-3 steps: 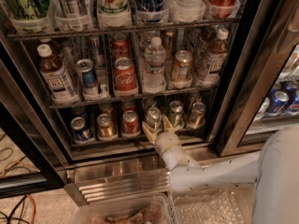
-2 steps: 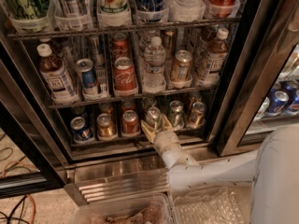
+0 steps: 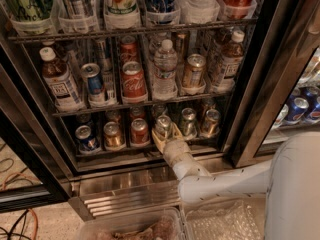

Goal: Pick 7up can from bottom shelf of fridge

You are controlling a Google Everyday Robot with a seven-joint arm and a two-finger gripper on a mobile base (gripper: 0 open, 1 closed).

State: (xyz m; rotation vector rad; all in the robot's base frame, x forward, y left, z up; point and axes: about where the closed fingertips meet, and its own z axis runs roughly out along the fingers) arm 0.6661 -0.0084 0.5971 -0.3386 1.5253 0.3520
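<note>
Hand [image 3: 165, 131] is closing around the 7up can [image 3: 163, 122] on the bottom shelf [image 3: 125, 151], less open than 1 second ago

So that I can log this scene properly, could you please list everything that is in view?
fridge: one, black frame, fills most of the view
bottom shelf: one, dark wire, lowest rack
7up can: one, silvery, fourth from the left on the bottom shelf
other short cans: five, blue, gold, red, green, brown, same shelf
bottles: three in front, two brown and one clear, middle rack
middle-rack cans: three in front, blue, red, gold
tall drinks: several, mixed colours, top rack, cut off by the picture's edge
blue cans: several, cooler at the right
plastic tubs: two, clear, bottom edge
cables: orange and black, floor at the left
arm: one, white, from the lower right
tool: one, yellowish, at the 7up can
</note>
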